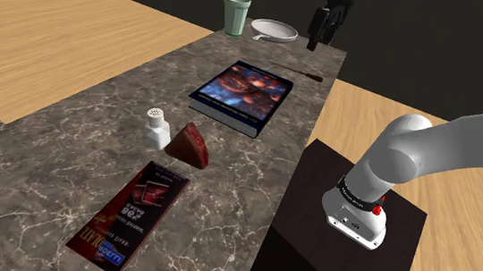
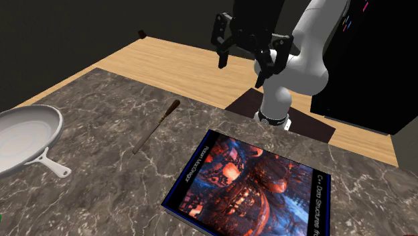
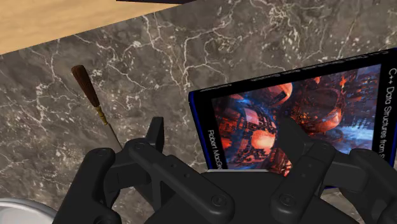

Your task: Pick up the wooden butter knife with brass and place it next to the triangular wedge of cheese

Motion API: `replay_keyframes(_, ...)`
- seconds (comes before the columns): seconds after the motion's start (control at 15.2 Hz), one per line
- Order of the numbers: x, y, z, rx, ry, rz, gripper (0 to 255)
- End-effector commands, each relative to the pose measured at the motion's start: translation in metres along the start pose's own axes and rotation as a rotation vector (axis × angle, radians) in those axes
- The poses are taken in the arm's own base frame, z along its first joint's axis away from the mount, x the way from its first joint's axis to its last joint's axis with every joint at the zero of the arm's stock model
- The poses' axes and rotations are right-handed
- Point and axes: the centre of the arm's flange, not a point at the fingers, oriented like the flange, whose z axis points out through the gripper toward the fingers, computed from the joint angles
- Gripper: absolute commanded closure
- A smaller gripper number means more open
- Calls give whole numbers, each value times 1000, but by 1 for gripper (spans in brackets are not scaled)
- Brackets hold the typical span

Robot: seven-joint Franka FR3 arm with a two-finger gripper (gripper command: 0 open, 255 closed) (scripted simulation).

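The butter knife [image 2: 155, 127] lies flat on the dark marble counter [image 2: 100, 94]. It has a brown handle, a little gold ring and a thin blade. It sits between the big book [image 2: 251, 188] with the red and blue picture and the white pan [image 2: 27, 137], and it touches neither one. In the shoulder view the knife is just past the far edge of the book. The red cheese wedge [image 1: 189, 145] is on the near side of the book, just beside a small white shaker [image 1: 156, 124]. The cheese and the knife are well apart. A pale green cup [image 1: 235, 15] stands far back, left of the pan. The black gripper [image 2: 241, 67] hangs in the air above the counter. Its two fingers [image 3: 156, 130] are spread wide and hold nothing.
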Motion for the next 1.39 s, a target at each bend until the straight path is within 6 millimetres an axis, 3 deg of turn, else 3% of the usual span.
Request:
replay_keyframes(0.0, 0, 0, 0, 0, 0, 0, 0)
replay_keyframes(1.32, 141, 164, 161, -22, -131, -119, 0)
